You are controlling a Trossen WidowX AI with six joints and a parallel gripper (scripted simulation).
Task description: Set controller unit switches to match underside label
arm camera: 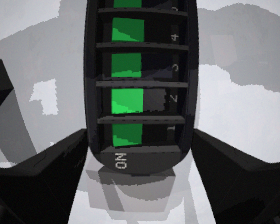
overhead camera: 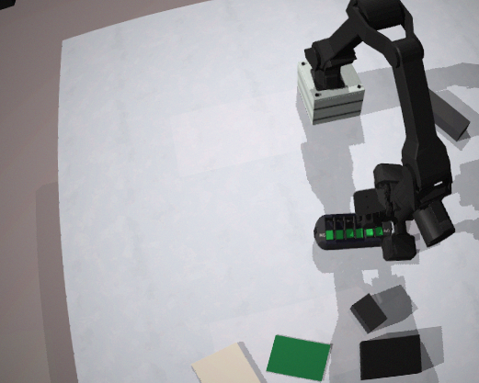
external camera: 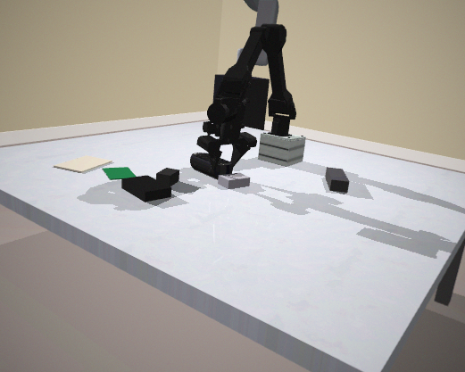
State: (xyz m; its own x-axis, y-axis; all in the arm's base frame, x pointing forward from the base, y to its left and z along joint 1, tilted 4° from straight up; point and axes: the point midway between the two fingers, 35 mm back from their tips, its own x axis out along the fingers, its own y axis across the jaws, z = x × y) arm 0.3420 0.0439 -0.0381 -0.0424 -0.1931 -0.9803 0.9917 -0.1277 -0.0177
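The parallel-jaw gripper (overhead camera: pixel 390 235) (external camera: pixel 222 168) (arm camera: pixel 140 135), its jaws parted fairly wide, is closed on the ON-marked end of the controller unit (overhead camera: pixel 347 244) (external camera: pixel 203 163) (arm camera: pixel 192 65), one finger against each long side. The unit lies between the fingertips and extends beyond them, rocker switches upward. A pale grey block (external camera: pixel 234 181) (arm camera: pixel 140 192) lies just beside the gripper; a black rectangular block (overhead camera: pixel 390 356) (external camera: pixel 145 188) lies farther away.
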